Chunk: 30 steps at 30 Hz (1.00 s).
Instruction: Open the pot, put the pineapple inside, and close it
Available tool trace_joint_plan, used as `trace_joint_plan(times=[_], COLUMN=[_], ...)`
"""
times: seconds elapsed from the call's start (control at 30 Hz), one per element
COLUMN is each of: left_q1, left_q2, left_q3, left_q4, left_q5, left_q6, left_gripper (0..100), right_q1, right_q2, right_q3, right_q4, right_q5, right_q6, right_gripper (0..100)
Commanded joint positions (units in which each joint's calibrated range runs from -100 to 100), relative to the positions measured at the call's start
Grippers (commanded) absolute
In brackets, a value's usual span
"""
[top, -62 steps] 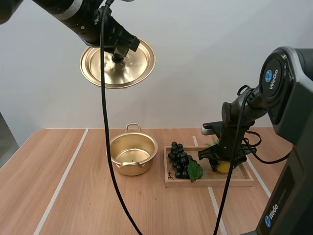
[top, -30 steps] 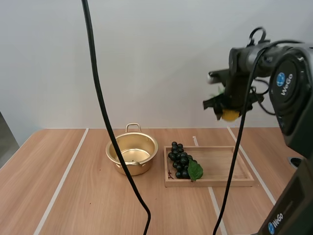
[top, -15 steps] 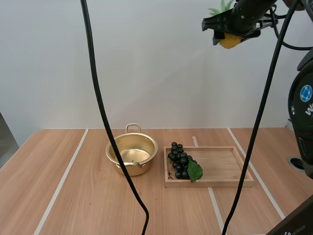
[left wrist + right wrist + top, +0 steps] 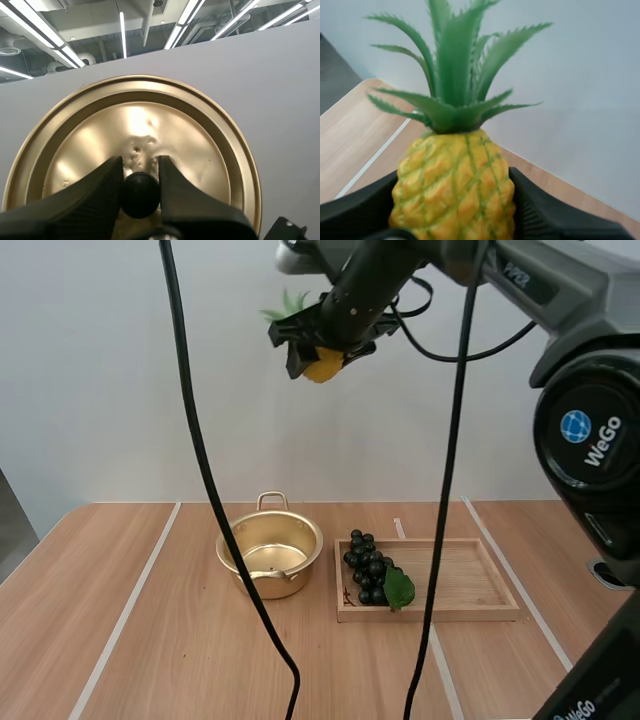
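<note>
High above the desk (image 4: 150, 640), the right pincer (image 4: 320, 352) pinches the pineapple (image 4: 326, 366) by its yellow body, one black finger on each side, green crown sticking out sideways. It hangs well above the pot (image 4: 270, 555), which sits open on the desk with its lid off and its gold inside showing. Just beside the pot lies a tray (image 4: 470, 585), with grapes (image 4: 368, 580) and a green leaf at the end nearest the pot. On the other arm, the left pincer (image 4: 140, 172) clamps the black knob (image 4: 140, 195) of the lid (image 4: 200, 130), one finger on either side, the lid's gold face turned toward the wrist camera.
</note>
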Motion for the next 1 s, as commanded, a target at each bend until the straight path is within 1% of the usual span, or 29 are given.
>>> trace_joint_plan(times=[0.0, 0.1, 0.17, 0.33, 0.57, 0.83, 0.97], left_q1=[0.01, 0.01, 0.01, 0.01, 0.01, 0.01, 0.01], left_q2=[-0.2, -0.2, -0.2, -0.2, -0.2, -0.2, -0.2], left_q3=[-0.5, -0.5, -0.5, -0.5, -0.5, -0.5, -0.5], left_q4=[0.2, 0.4, 1.7, 3.4, 3.4, 3.5, 3.5], left_q5=[-0.7, 1.2, 1.7, 2.5, 2.9, 4.9, 6.0], left_q6=[-0.6, -0.3, -0.3, -0.3, -0.3, -0.3, -0.3], left_gripper=[0, 0, 0, 0, 0, 0, 0], right_q1=[1.7, 3.0, 3.5, 4.5, 4.8, 4.8, 4.8], right_q2=[2.3, 5.4, 7.3, 10.4, 12.9, 13.2, 13.3], right_q3=[-0.3, -0.3, -0.3, 1.9, 8.0, 15.5, 17.8], right_q4=[-1.8, -1.8, -1.8, -4.5, -4.5, -2.7, -2.7], right_q5=[0.0, 0.0, 0.0, 0.0, 0.0, 0.0, 0.0], right_q6=[-0.5, -0.5, -1.1, -1.8, -3.9, -8.9, -9.4], right_gripper=[0, 0, 0, 0, 0, 0, 0])
